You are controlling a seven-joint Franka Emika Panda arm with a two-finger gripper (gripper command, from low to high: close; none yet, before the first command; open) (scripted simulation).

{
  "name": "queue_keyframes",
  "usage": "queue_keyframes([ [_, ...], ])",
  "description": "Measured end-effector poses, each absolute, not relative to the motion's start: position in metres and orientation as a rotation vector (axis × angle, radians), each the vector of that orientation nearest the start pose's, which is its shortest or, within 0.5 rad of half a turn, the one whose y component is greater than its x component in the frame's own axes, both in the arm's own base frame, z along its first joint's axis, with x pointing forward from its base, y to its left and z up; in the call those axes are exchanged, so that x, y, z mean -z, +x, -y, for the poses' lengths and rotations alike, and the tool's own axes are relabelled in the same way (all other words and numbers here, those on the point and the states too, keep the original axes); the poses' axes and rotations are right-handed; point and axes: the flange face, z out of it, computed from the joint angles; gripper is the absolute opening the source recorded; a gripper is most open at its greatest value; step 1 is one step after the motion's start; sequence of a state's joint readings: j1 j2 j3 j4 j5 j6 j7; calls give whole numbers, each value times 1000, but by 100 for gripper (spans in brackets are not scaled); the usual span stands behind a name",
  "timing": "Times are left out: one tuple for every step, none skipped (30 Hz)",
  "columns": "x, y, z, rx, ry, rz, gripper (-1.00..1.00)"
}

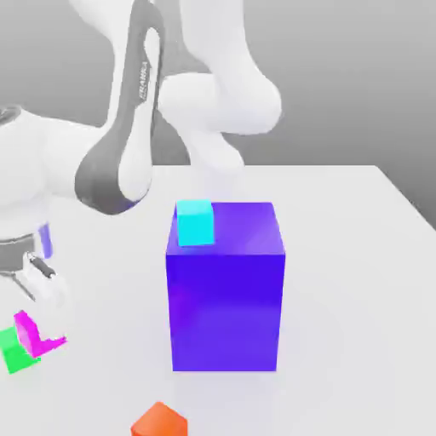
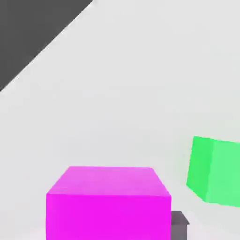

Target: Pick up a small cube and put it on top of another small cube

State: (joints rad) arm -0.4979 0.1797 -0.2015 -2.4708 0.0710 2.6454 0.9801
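The small magenta cube [image 1: 36, 334] sits low at the exterior view's left, just under my gripper [image 1: 41, 306]. In the hand view the magenta cube [image 2: 108, 202] is very close, with one dark fingertip [image 2: 180, 224] against its side. The gripper is shut on this cube. The small green cube [image 1: 12, 351] stands a short way off from it, partly covered by the magenta one. In the hand view the green cube [image 2: 214, 176] lies a short way off to one side, apart from the magenta cube.
A big blue-purple block [image 1: 226, 294] stands mid-table with a small cyan cube [image 1: 194, 221] on its top corner. A small orange cube [image 1: 159, 421] lies near the front edge. The white table [image 1: 349, 255] stretches to the exterior view's right. My arm [image 1: 128, 128] reaches over the left side.
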Motion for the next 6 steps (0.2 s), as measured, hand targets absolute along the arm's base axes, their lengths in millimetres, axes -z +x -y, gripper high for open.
queue_keyframes([
  [-213,358,318,0,-2006,-2418,-100],
  [-201,355,321,1,-1995,-2426,-100],
  [-188,353,322,1,-1989,-2431,-100],
  [-181,352,323,1,-1986,-2434,100],
  [-181,352,323,1,-1986,-2434,100],
  [-181,352,323,1,-1986,-2434,100],
])
